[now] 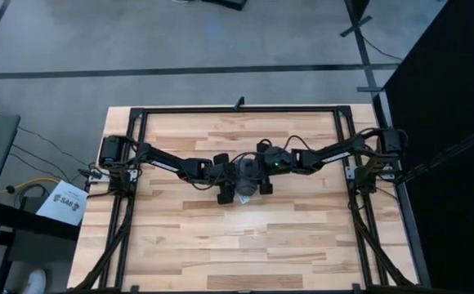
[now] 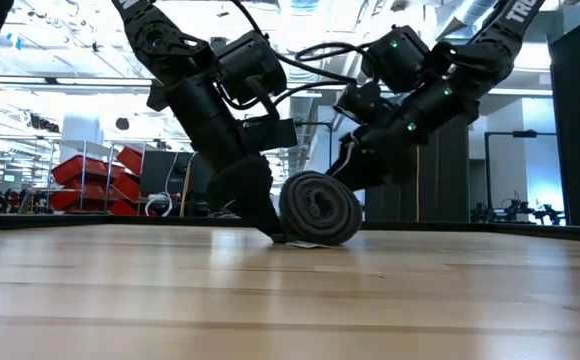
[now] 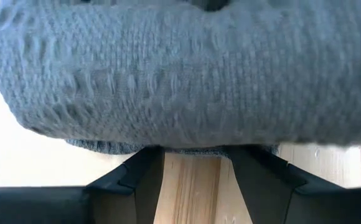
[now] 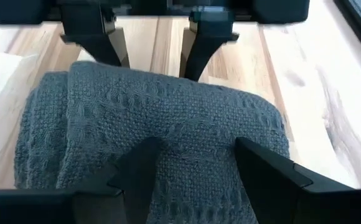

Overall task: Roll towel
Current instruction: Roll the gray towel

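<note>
Now towel (image 2: 319, 208) sits rolled tight at mid surface (image 1: 245, 245), left gripper (image 1: 225, 193) and right gripper (image 1: 263, 186) pressed against opposite sides of it, jaws apart, nothing else nearby.

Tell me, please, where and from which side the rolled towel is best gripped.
Probably across its round body, from above, fingers on the two curved sides. The towel lies as a tight spiral roll on the table; pinching the ends could loosen it. Both the left gripper and the right gripper sit against it, fingers open.
</note>
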You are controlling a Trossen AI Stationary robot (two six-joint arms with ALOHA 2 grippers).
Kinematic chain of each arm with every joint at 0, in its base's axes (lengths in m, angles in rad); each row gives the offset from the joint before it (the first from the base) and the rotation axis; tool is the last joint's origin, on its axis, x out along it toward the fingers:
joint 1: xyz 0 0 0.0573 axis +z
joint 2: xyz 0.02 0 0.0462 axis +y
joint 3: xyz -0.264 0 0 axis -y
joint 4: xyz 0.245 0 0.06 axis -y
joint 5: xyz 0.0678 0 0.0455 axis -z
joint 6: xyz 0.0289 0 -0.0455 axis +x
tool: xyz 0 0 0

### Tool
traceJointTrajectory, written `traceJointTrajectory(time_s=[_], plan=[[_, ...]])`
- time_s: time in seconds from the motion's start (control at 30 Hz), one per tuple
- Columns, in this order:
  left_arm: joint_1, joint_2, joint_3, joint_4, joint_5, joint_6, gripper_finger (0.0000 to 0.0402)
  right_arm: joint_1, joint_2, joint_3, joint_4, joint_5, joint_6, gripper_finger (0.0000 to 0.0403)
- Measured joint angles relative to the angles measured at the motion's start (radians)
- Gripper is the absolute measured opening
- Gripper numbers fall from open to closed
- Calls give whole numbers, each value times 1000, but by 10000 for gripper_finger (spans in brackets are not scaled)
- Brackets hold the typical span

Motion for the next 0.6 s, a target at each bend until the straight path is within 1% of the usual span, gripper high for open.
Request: traceJointTrajectory(time_s=[0.43,0.6], plan=[[-4,0,1,-3,-2,-37,173,0,0,0,6,-3,-3,203],[-14,2,50,-81,-8,-60,173,-21,30,0,30,-12,15,203]])
